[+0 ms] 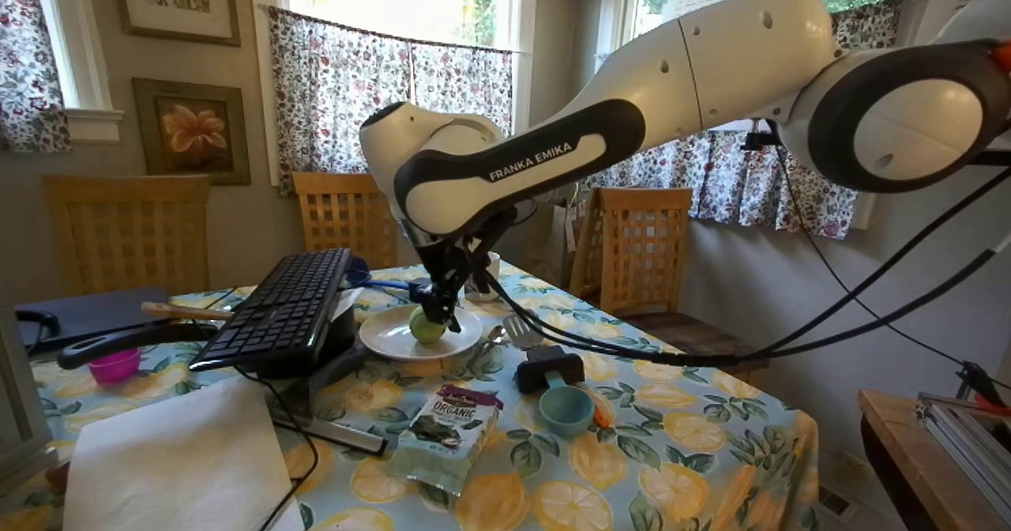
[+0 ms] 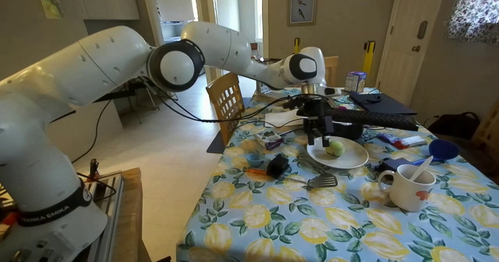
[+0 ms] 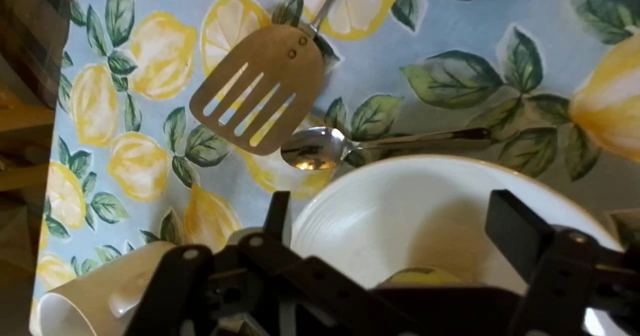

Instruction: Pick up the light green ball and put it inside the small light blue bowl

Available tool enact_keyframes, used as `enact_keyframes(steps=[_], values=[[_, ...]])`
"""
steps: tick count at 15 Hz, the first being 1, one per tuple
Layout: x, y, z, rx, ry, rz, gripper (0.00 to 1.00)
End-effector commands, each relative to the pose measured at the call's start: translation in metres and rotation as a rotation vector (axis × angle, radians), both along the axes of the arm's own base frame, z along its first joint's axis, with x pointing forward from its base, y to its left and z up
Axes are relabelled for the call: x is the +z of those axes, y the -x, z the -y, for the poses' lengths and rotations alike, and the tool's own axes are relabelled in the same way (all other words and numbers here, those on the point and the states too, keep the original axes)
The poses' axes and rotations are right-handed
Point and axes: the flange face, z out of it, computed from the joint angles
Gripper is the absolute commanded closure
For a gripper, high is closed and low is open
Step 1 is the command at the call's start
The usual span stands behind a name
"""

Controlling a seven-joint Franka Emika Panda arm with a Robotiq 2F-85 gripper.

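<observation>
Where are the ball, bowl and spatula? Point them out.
Ball (image 2: 335, 149): in an exterior view, middle of its side.
Bowl (image 1: 566, 407): in an exterior view, the inside surface.
Spatula (image 3: 261, 91): in the wrist view, the slotted head.

In an exterior view, the tablecloth (image 2: 300, 207) across the lower frame is light blue with yellow lemons and green leaves. Right of centre, the gripper (image 2: 318, 140) is black, the ball (image 2: 335, 148) pale green, the plate (image 2: 356, 153) white. Near centre, the bowl (image 2: 255, 159) is light blue; the mug (image 2: 404, 195), lower right, is cream with a red motif.
</observation>
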Motion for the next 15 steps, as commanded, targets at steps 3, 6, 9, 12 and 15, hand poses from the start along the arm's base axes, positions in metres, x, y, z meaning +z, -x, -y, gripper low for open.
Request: enact_keyframes(steps=[3,6,9,12,15], values=[[0.005,-0.002,0.001,-0.031,0.004,0.015,0.0],[0.006,0.01,0.003,0.039,-0.002,-0.142,0.0],[0.017,0.017,0.012,0.069,-0.045,-0.232,0.0],[0.017,0.02,0.012,0.044,-0.015,-0.235,0.0],[0.02,0.02,0.014,0.038,-0.015,-0.237,0.0]])
